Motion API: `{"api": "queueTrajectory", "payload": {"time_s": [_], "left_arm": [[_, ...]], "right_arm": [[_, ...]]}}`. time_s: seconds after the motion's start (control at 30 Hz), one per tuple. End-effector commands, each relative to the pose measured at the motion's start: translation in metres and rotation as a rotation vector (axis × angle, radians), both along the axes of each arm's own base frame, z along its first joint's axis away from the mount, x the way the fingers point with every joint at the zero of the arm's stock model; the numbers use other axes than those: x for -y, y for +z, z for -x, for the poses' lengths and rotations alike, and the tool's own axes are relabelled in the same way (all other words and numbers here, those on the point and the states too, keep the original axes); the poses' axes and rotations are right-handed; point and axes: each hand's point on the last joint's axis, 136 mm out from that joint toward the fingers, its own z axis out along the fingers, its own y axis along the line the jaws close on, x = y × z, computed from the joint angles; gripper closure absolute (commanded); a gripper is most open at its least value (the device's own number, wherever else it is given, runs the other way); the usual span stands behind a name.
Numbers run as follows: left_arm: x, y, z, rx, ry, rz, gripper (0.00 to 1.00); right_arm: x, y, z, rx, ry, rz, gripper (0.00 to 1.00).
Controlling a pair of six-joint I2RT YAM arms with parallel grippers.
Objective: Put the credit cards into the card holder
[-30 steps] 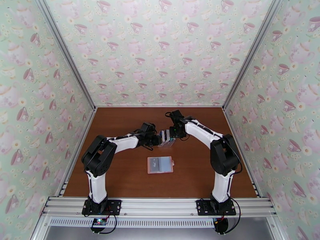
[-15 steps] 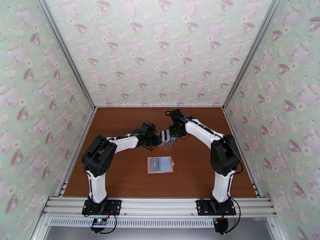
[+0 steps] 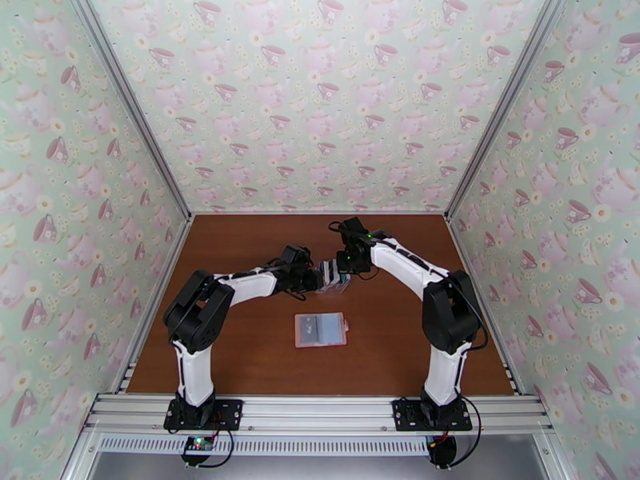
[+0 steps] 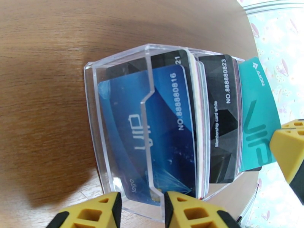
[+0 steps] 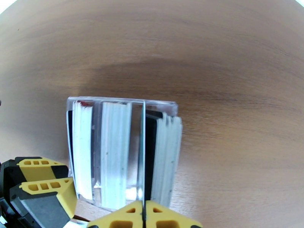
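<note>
My right gripper (image 5: 144, 214) is pinched shut on a teal credit card (image 4: 254, 111) standing in the clear rack (image 5: 121, 105), my left gripper (image 4: 140, 210) straddles the rack's end, grip unclear, and the pink card holder (image 3: 320, 330) lies flat, well apart, back toward my bases.

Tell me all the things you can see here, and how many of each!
table: 1, brown wood, under everything
walls: 3, green-and-pink teacup wallpaper, around the table
clear rack: 1, see-through plastic, mid-table between the two grippers
credit cards: many, too packed to count; blue, black and white-edged, standing in the rack
teal card: 1, teal, among the rack's cards, pinched by the right gripper
card holder: 1, pink, lying open, nearer the arm bases
left gripper: 1, yellow-and-black fingers, at the rack's edge
right gripper: 1, yellow fingers, shut on the teal card
</note>
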Motion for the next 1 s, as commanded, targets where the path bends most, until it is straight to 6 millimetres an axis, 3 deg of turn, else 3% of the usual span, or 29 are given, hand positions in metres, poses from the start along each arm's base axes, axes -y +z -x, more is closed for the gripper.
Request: {"api": "queueTrajectory", "payload": {"time_s": [0.0, 0.23, 0.5, 0.97], "left_arm": [[-0.009, -0.023, 0.007, -0.067, 0.009, -0.035, 0.64], [-0.009, -0.023, 0.007, -0.069, 0.009, -0.036, 0.64], [-0.011, -0.023, 0.009, -0.068, 0.009, -0.041, 0.64], [-0.014, -0.023, 0.01, -0.07, 0.011, -0.042, 0.64]], "right_arm": [[-0.011, 0.012, 0.002, 0.013, 0.01, -0.044, 0.92], [-0.02, 0.0, 0.004, -0.015, 0.023, -0.042, 0.9], [-0.017, -0.019, 0.004, -0.048, 0.013, -0.01, 0.86], [-0.02, -0.016, -0.015, -0.036, -0.009, 0.01, 0.8]]}}
